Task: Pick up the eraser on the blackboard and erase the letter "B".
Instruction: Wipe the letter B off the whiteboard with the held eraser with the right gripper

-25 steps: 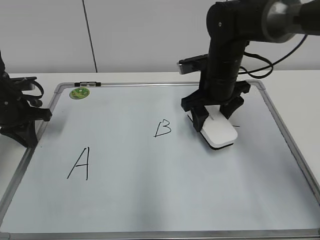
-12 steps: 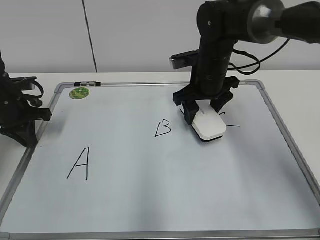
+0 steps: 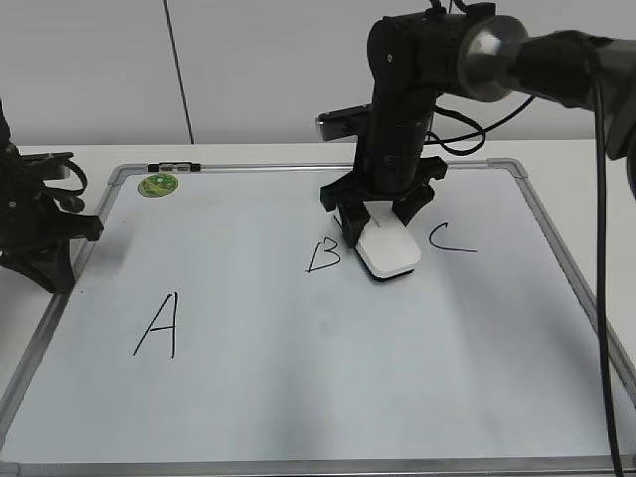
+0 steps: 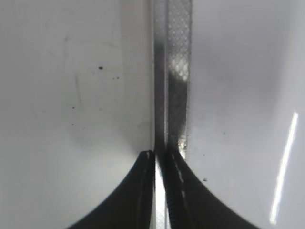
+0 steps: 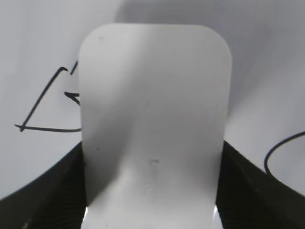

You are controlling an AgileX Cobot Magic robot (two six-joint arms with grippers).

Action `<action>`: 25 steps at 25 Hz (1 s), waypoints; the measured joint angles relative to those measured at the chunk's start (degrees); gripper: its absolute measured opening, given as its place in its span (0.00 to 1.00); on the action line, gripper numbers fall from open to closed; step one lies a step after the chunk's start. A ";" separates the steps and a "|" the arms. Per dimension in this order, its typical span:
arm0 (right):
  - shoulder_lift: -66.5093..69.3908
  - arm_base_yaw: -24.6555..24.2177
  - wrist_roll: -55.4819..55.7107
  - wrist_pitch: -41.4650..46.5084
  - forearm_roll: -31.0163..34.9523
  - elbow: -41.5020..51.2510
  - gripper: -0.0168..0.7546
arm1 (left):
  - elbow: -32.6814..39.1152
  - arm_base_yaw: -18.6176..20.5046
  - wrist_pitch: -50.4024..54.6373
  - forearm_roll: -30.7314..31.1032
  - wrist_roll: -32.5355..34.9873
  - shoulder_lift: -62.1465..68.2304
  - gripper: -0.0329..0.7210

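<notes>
The blackboard is a pale glossy board with a silver-grey frame, lying flat on the table. The white eraser is held a little above it, just right of the black letter "B". My right gripper is shut on the eraser's sides. In the right wrist view the eraser fills the middle between the dark fingers, with part of the "B" at its left edge. My left gripper is shut and empty over the board's left frame.
A larger black "A" is at the front left and a black "C" is right of the eraser. A round green magnet sits at the board's back left corner. The left arm stands at the board's left edge.
My right gripper has carried the eraser leftward above the board, away from the "C" and up to the right side of the "B". The left arm has not moved.
</notes>
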 joint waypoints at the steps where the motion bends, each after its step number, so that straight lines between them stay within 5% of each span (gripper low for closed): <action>1: 0.64 0.25 0.00 0.09 0.14 -0.81 0.70 | 0.00 0.00 0.00 0.00 0.00 0.00 0.15; 25: 3.84 3.33 -0.56 0.61 1.72 -2.74 0.70 | 0.00 0.00 0.00 -0.04 0.00 0.00 0.15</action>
